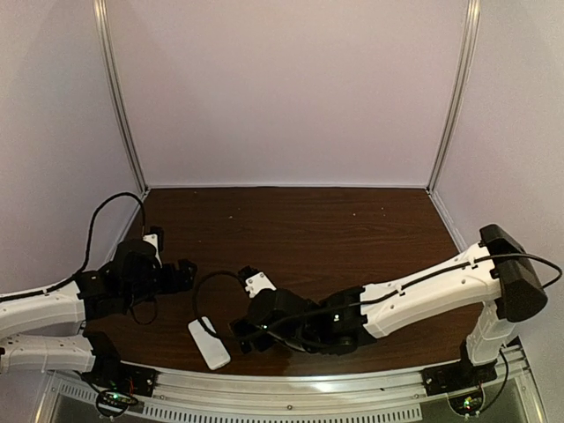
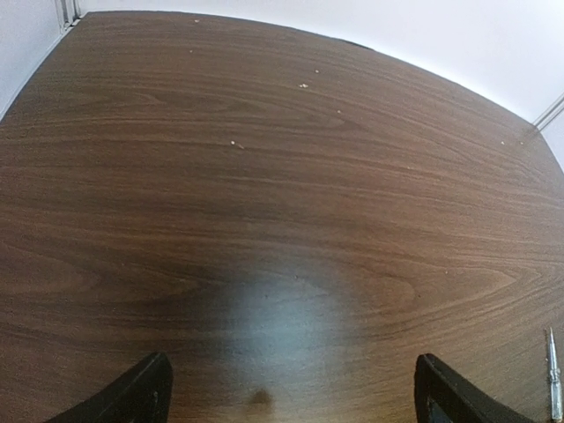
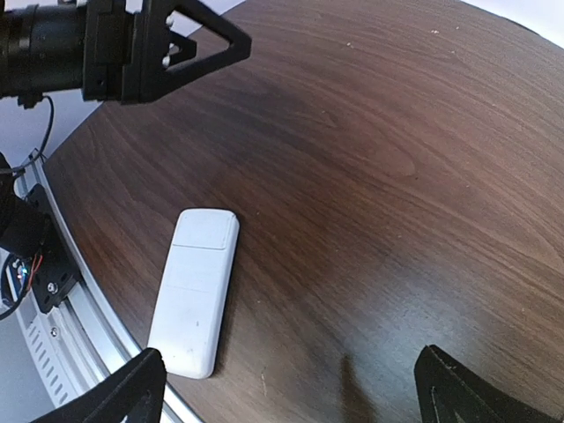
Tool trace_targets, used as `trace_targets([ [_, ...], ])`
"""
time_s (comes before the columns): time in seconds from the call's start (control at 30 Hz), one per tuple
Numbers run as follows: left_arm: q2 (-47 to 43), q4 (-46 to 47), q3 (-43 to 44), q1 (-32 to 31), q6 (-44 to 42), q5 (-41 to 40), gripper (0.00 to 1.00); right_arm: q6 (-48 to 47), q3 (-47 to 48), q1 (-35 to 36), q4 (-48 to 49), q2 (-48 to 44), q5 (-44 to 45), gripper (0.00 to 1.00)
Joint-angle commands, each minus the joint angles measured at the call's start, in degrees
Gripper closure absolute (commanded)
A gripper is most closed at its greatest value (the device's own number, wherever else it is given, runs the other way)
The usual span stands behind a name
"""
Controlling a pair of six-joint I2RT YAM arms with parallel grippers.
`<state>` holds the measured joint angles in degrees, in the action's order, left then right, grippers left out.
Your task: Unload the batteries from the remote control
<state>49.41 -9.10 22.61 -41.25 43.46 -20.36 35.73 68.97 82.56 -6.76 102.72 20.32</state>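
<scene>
From the top, the remote control [image 1: 209, 343] is lying flat on the counter [image 1: 308, 229], close to the front edge. Its long side is running from back-left to front-right. Your right pincer [image 1: 240, 337] is sitting just beside it, on its right, and does not seem to be touching it. Your left pincer [image 1: 185, 275] is hanging farther back and to the left, so the right arm is the nearer one.

In the left wrist view, your left pincer [image 2: 291, 405] is standing wide apart and holding nothing. It is looking down at bare wood. Only a thin screwdriver [image 2: 553, 379] is peeking in at the right edge. The remote control is not showing here.

In the right wrist view, your right pincer [image 3: 286, 401] is spread wide too and is gripping nothing. The remote control [image 3: 194, 295] is lying ahead, over on the left side of the view, with its long side pointing away from the camera. The batteries are not showing anywhere, so they are likely sitting inside.
</scene>
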Motion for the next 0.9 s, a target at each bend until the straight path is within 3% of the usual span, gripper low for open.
trace_targets([
  [0.0,0.3,0.6,0.1,-0.3,1.1,-4.0,0.03,-0.3,4.3,1.2,-1.8,5.0,-1.4,0.00],
  [0.87,-6.7,-5.2,-1.1,-0.3,5.2,-11.4,0.03,5.6,27.5,7.0,-9.6,28.6,1.4,0.00],
])
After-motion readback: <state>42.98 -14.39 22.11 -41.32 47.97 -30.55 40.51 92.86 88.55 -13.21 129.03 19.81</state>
